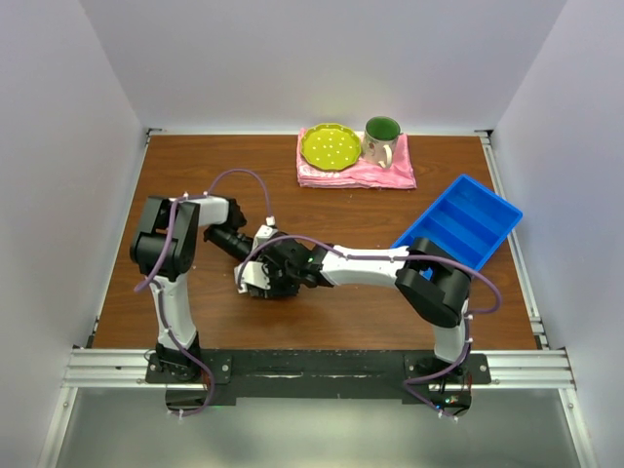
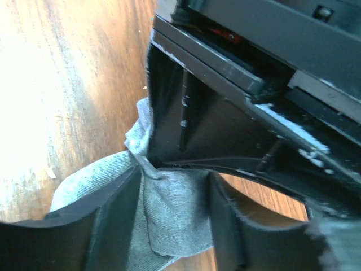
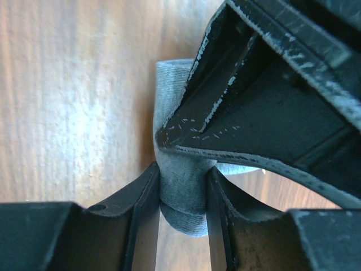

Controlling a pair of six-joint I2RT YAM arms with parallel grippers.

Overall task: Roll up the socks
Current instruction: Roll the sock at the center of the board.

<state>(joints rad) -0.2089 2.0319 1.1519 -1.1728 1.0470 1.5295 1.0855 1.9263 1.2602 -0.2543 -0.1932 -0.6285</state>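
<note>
The grey knitted socks (image 2: 175, 217) lie on the wooden table under both grippers. In the left wrist view the fabric rises in a bunched fold between the fingers of my left gripper (image 2: 176, 183), whose jaws stand apart, open. The black body of my right gripper (image 2: 237, 113) crosses just above and bears on the fabric. In the right wrist view my right gripper (image 3: 183, 175) is shut on a bunched fold of the socks (image 3: 181, 203), with both fingers pressing its sides. From above, the left gripper (image 1: 259, 259) and right gripper (image 1: 275, 275) meet at the table's middle and hide most of the socks.
A pink cloth (image 1: 385, 175) at the back of the table carries a yellow-green plate (image 1: 330, 146) and a green-lined mug (image 1: 381, 139). A blue divided tray (image 1: 460, 222) sits at the right edge. White walls enclose the table (image 1: 195, 175).
</note>
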